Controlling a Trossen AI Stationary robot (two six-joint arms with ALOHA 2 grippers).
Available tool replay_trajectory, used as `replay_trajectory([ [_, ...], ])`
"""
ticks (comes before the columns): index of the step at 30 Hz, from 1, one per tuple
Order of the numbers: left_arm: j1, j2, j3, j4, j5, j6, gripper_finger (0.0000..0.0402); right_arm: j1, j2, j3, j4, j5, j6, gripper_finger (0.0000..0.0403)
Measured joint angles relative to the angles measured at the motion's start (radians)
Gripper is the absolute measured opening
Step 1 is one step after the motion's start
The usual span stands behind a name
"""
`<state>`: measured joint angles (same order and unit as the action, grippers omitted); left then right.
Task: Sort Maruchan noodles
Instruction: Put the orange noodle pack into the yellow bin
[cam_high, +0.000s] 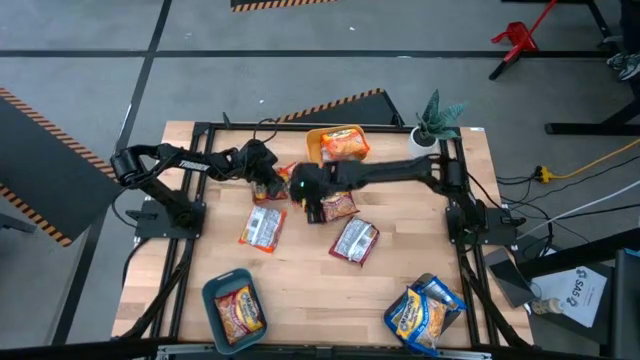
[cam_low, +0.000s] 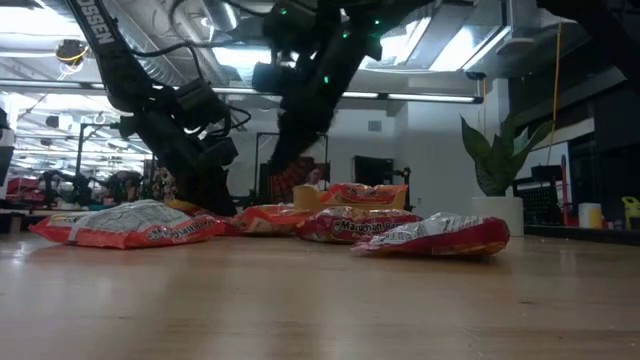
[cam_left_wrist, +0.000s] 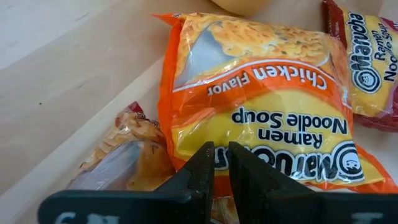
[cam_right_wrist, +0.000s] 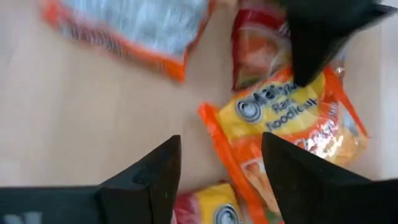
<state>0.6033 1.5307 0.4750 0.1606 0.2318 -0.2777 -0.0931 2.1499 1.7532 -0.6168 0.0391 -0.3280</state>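
An orange-yellow Chicken Flavor noodle packet (cam_left_wrist: 261, 106) lies flat on the wooden table near its middle (cam_high: 286, 176). My left gripper (cam_left_wrist: 221, 163) is at the packet's logo end, shut on it. My right gripper (cam_right_wrist: 217, 171) hangs open well above the table, next to the same packet (cam_right_wrist: 286, 124), touching nothing. A red packet (cam_left_wrist: 364, 62) lies beside the packet and another packet (cam_left_wrist: 127, 155) lies partly under it. Two red-silver packets (cam_high: 263, 228) (cam_high: 355, 240) lie flat nearer the near edge. My left gripper pinches the orange-yellow packet at its logo end (cam_left_wrist: 249, 158) between its two fingers, which stand almost together. The fingers come from above, slanting from the table's left. The packet still lies on the table and partly on the packet beside it.
An orange-yellow bin (cam_high: 340, 143) at the far edge holds an orange packet. A teal bin (cam_high: 213, 300) at the near left holds a red one, and a grey bin (cam_high: 447, 318) at the near right holds blue ones. A potted plant (cam_high: 437, 118) stands at the far right corner.
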Motion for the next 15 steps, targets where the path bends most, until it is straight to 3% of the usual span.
replay_trajectory([
  [3,0.000,0.001,0.000,-0.001,-0.004,0.000,0.0042,0.032,0.031,-0.001,0.028,0.110,-0.086,0.0207],
  [11,0.001,0.052,0.002,0.034,0.017,-0.004,0.0042,0.056,0.061,-0.001,0.024,0.178,-0.102,0.0208],
  [15,0.001,0.054,0.002,0.042,0.023,-0.009,0.0042,0.053,0.061,-0.001,0.034,0.212,-0.107,0.0235],
])
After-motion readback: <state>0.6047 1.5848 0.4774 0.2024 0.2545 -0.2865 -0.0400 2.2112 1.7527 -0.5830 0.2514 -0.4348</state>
